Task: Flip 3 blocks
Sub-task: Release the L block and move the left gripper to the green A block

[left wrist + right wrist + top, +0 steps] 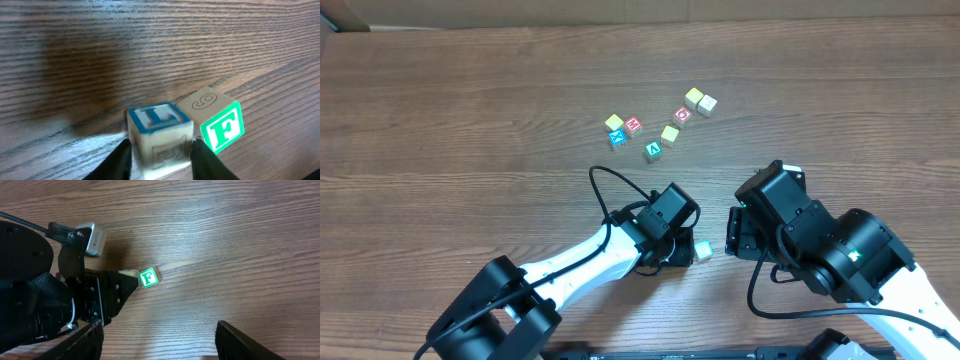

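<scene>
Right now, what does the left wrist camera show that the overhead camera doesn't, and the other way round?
Only the left wrist view: the blue L block between the fingers of the left gripper, plus the readable letter on the green F block right beside it. Only the overhead: the right arm, and a cluster of other blocks farther up the table, the green A block among them. Both: the wooden table and the F block beside the left gripper.

Yellow cube [614, 122], red cube [633, 125], blue cube [617, 138] on wooden table [470, 120]
</scene>
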Robot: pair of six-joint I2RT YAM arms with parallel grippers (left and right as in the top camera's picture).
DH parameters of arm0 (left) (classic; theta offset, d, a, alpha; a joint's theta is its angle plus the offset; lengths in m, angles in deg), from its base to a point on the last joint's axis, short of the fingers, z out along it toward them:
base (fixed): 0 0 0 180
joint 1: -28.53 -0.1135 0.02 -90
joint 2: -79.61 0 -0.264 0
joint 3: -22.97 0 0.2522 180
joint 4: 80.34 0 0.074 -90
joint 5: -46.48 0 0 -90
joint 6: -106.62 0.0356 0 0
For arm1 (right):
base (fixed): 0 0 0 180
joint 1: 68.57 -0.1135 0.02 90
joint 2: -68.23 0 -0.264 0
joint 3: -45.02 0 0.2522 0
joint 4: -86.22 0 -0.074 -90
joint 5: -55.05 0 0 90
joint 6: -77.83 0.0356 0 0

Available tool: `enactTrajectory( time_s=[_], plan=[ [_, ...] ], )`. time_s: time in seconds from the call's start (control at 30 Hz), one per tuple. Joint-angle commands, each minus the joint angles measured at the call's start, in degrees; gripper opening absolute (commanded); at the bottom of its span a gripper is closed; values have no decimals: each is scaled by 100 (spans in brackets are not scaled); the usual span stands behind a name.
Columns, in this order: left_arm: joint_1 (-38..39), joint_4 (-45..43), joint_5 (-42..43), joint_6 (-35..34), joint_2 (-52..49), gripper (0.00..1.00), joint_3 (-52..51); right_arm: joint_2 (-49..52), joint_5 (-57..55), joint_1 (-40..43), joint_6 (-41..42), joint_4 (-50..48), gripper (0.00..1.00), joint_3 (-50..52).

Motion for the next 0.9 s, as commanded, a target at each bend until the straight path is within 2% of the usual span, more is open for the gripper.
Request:
enactTrajectory(
  time_s=[0.0,0.17,0.27,0.47,0.6,0.73,0.87],
  plan=[
    [9,-24,72,24,-11,34,-79,-39,44,-4,42,-13,73,15],
    [9,-24,72,24,-11,35,-76,-39,70,-4,44,-13,73,15],
    [7,-44,52,42,2,28,-76,-39,85,-4,42,-13,73,15],
    [0,-20,-144,337,487,29,-39,-37,85,-4,42,-20,74,15],
    [0,109,-501,378,1005,47,-39,-37,83,-4,39,-37,75,15],
    [-37,190,-887,468,1224,61,-39,-37,85,-4,37,-50,77,15],
    [-411,76,-999,1003,1185,66,-9,-37,87,-4,17,-74,76,15]
  ],
)
